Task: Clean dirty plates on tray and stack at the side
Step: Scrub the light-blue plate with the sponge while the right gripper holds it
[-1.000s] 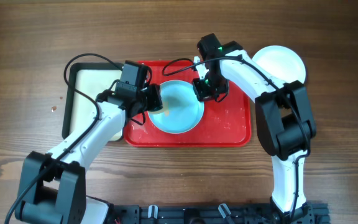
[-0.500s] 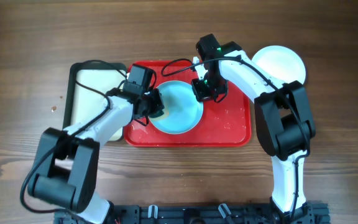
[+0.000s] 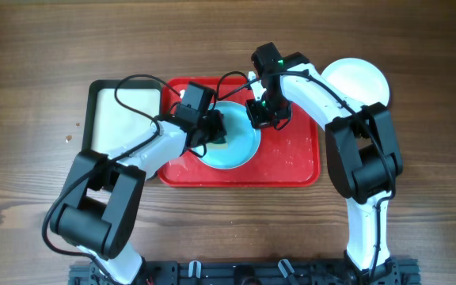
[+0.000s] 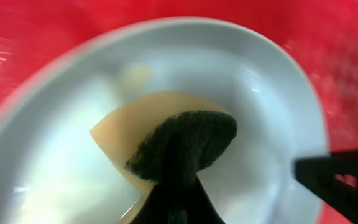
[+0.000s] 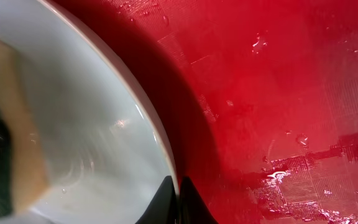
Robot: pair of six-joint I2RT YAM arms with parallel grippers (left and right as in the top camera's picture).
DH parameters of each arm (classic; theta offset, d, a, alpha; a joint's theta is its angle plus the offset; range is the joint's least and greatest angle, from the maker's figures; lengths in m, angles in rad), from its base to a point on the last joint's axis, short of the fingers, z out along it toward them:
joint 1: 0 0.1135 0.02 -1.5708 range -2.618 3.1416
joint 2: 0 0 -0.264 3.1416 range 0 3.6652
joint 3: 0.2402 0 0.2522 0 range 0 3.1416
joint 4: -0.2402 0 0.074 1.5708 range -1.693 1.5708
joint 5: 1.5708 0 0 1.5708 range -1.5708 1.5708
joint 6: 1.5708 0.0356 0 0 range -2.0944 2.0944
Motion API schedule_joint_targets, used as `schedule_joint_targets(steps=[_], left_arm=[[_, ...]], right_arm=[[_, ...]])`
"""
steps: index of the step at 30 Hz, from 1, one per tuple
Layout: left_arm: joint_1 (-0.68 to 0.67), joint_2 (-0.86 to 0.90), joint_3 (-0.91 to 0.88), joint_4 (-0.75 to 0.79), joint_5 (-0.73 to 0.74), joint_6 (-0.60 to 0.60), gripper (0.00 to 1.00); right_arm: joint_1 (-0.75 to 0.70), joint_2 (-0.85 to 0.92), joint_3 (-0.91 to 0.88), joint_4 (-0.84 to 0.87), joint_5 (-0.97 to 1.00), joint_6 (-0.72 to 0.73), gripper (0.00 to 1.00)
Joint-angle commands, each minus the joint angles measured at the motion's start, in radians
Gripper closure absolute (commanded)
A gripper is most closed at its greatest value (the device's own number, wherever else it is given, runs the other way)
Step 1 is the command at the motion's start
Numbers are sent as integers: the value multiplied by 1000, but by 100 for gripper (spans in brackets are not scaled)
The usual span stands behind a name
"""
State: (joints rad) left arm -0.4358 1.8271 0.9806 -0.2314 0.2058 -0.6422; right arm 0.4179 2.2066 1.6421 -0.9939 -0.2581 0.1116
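Observation:
A pale aqua plate (image 3: 240, 149) lies on the red tray (image 3: 291, 158). My left gripper (image 3: 215, 133) is over the plate's left half, shut on a yellow sponge (image 4: 135, 143) with a dark green scouring face, and the sponge rests on the plate's inside (image 4: 260, 93). At the plate's right rim my right gripper (image 3: 260, 119) is shut, pinching the rim (image 5: 160, 137) between its fingertips (image 5: 179, 196). The wet tray floor (image 5: 278, 93) shows beside them. A white plate (image 3: 356, 79) sits on the table right of the tray.
A black-rimmed tray (image 3: 121, 119) with a cream inside lies against the red tray's left side. Water drops and small smears dot the red tray's floor. Bare wooden table (image 3: 418, 198) surrounds both trays.
My left gripper has slid to the right with the sponge, from the plate's left rim towards its middle. The right gripper and the plate have stayed put.

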Motion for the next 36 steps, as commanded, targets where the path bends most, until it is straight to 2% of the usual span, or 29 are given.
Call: schedule_joint_targets(steps=[1,4,8,13,15,20,30,33,36], left_arm=[[-27,35,-14,35,192,-21,96],[-19,12,-10,41,201,-16,96],[21,-114,-10,29,188,37,96],[89,-320,-10,-87,69,36,96],[94,-347,-10,-163,-18,36,96],[63,-273,-19,-217,-70,36,96],[35,22,-19,-105,-188,24,96],[28,68,-19,-33,-114,24,96],[17,81,-19,12,75,24,95]], right_arm=[[15,10,-17,3,-5,-2,96],[15,10,-17,3,-5,-5,96],[15,10,-17,3,-5,-7,96],[15,10,-17,3,-5,-7,96],[15,10,-17,3,-5,-7,96],[15,10,-17,6,-5,-6,96],[15,10,-17,6,-5,-6,96],[15,10,-17,6,-5,-7,95],[15,10,-17,6,-5,-7,96]])
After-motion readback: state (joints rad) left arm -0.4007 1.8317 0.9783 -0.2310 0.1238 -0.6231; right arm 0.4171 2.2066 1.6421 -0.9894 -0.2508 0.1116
